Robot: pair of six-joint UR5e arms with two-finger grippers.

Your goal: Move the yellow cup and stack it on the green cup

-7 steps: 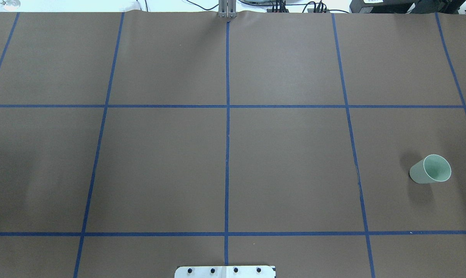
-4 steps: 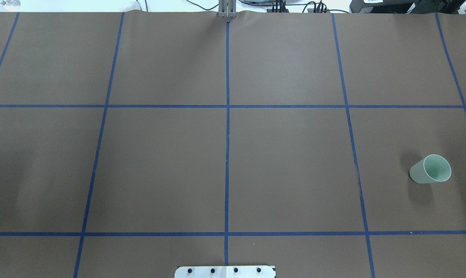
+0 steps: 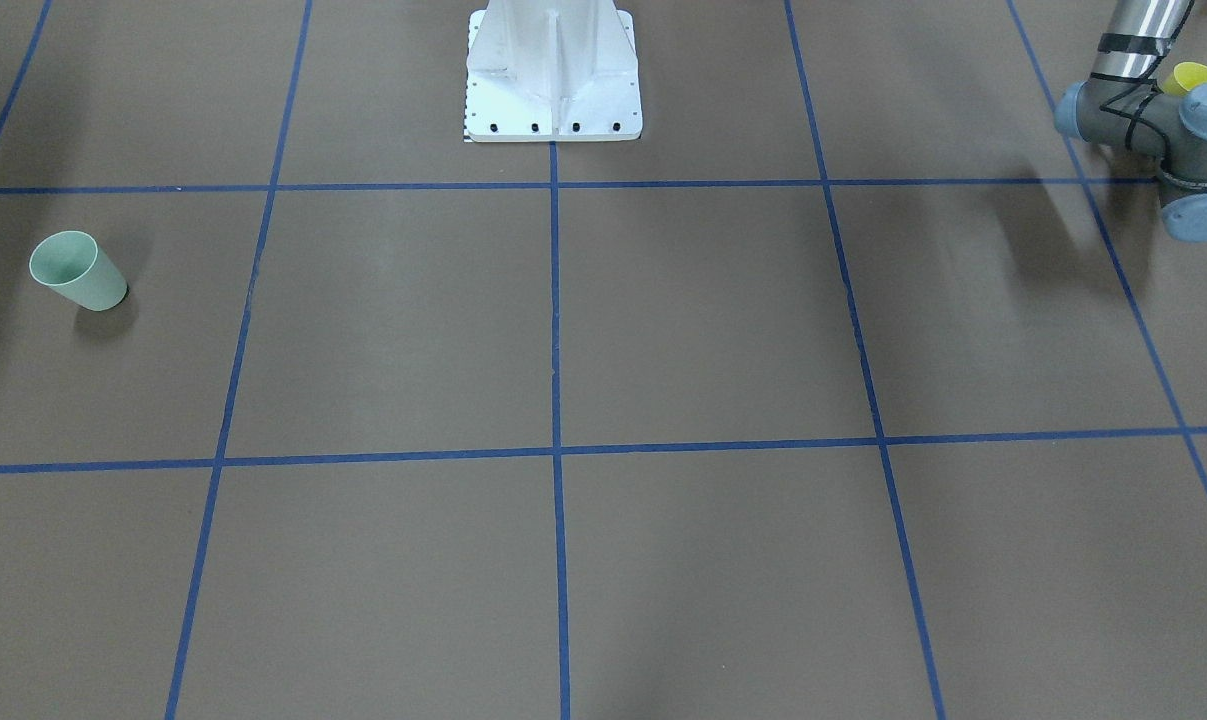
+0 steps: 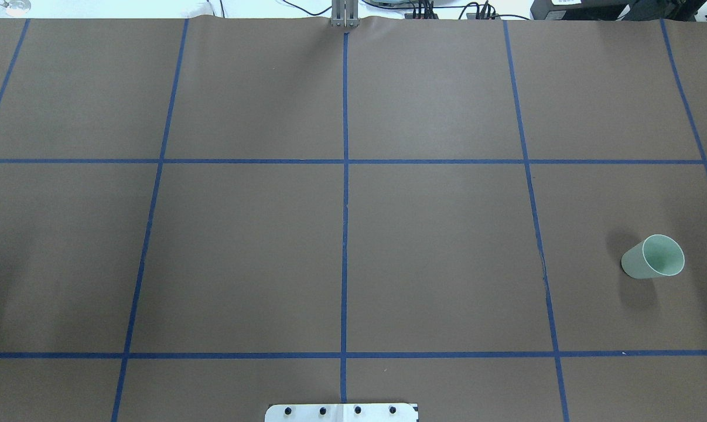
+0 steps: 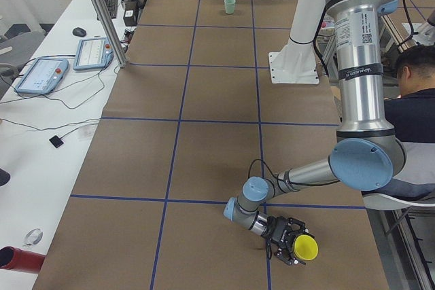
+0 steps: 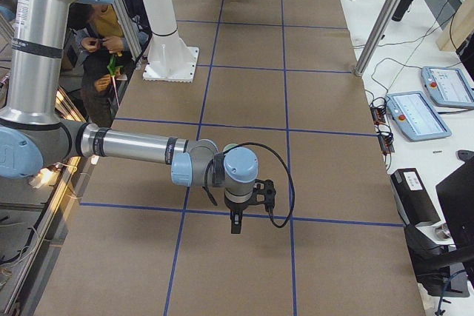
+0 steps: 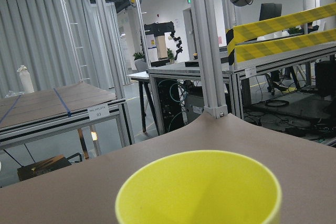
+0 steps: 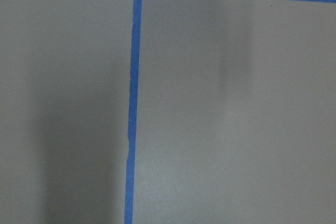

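The yellow cup (image 5: 305, 247) is at the table's near left end, and the fingers of my left gripper (image 5: 288, 244) lie low on either side of it. It fills the bottom of the left wrist view (image 7: 199, 190), and its rim peeks out behind the left arm's wrist in the front-facing view (image 3: 1191, 77). I cannot tell whether the left gripper is shut on it. The green cup (image 4: 653, 257) stands upright alone at the right end, and it also shows in the front-facing view (image 3: 78, 270). My right gripper (image 6: 235, 224) points down above the table; it is open.
The robot's white base (image 3: 553, 75) stands at the middle of my side of the table. Blue tape lines (image 4: 344, 176) divide the brown table into squares. A person sits beside the table (image 5: 414, 93). Tablets (image 5: 41, 76) lie on the side bench.
The faint shadow on the table's left side has faded. The green cup has not moved.
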